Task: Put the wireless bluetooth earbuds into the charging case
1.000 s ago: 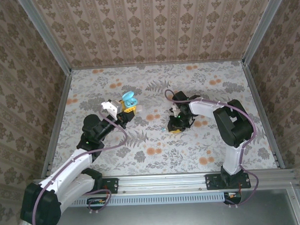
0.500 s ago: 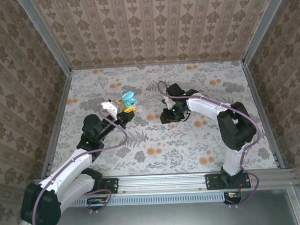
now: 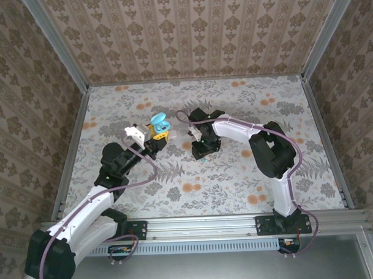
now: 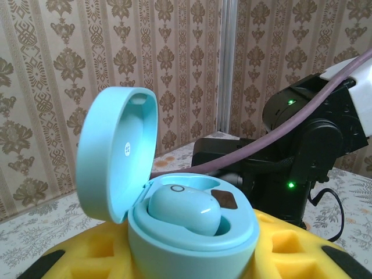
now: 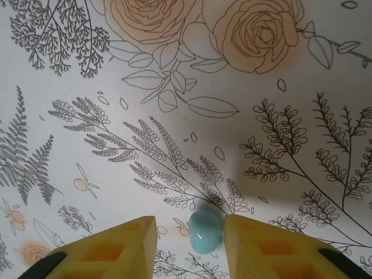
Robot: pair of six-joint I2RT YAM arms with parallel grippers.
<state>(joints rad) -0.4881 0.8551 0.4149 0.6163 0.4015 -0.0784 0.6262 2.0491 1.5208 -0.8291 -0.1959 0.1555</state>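
**Teal earbud sits off-centre between the right hand's fingers**

Teal and small, the loose earbud [image 5: 205, 232] lies on the flowered desk [image 5: 290, 70] between the yellow fingers of the right hand [image 5: 190, 228]. That hand is narrowly open and not gripping. The bud is hard against the finger on the right of the wrist view, with a clear gap to the other finger. Its longer side runs along the fingers, so a squeeze would likely take it across its short width.

The left hand [image 3: 157, 135] is clamped on the teal charging case [image 4: 192, 232]. Its lid [image 4: 116, 154] stands up and one earbud [image 4: 185, 210] is already seated. From above, the case is near the right hand, on its left, so the right arm is much the nearer to the loose bud. The free socket appears to face that arm.
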